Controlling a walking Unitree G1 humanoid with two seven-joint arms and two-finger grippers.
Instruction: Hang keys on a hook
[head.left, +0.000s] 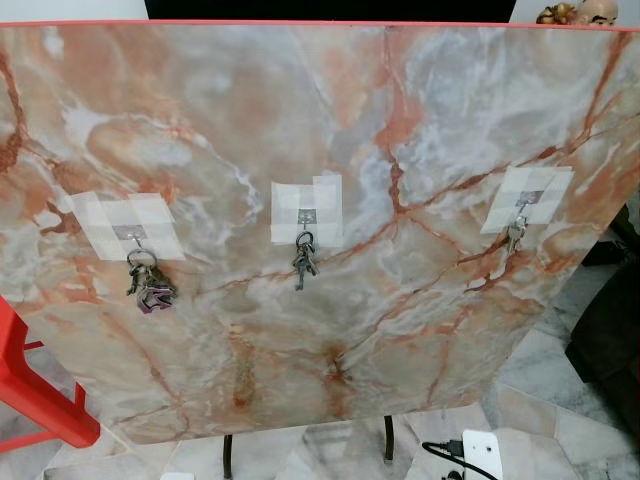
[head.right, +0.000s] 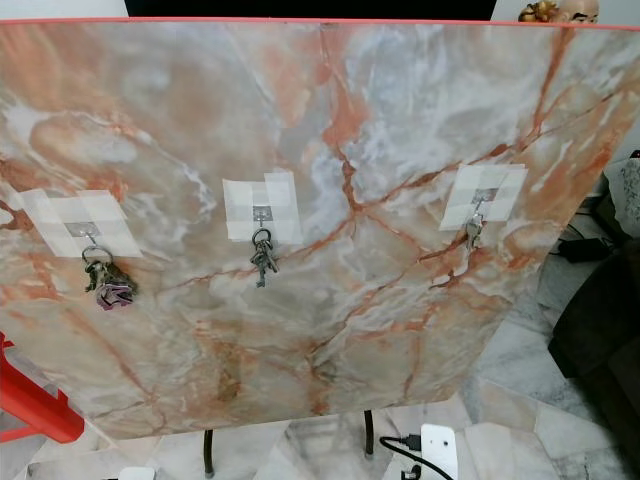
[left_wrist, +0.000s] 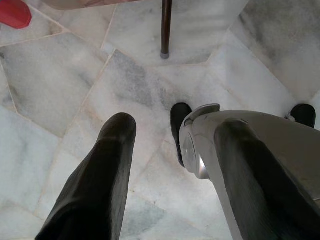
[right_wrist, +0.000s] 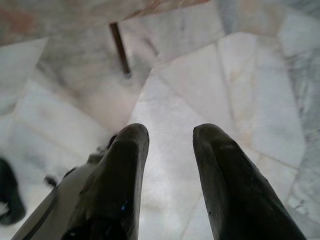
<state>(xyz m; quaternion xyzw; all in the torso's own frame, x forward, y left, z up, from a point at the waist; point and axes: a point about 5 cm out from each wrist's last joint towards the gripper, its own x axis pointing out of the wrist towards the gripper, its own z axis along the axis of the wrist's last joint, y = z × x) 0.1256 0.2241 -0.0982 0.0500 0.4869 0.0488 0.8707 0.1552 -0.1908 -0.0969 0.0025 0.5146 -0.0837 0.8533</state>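
Observation:
An upright marble-patterned panel (head.left: 330, 130) carries three metal hooks on white tape patches. From the left hook (head.left: 133, 237) hangs a key bunch (head.left: 150, 285) with a purple fob. A second bunch of keys (head.left: 304, 262) hangs on the middle hook (head.left: 305, 218), and a small set of keys (head.left: 515, 236) on the right hook (head.left: 525, 203). My left gripper (left_wrist: 175, 127) hangs low over the floor, open, with nothing between its fingers. My right gripper (right_wrist: 172, 132) also points at the floor, open and holding nothing.
A red frame (head.left: 40, 390) stands at the panel's lower left. Thin dark legs (head.left: 388, 438) hold the panel over a marble tile floor. A white part of my right arm with a black cable shows at the lower right. Dark furniture (head.left: 610, 330) borders the right.

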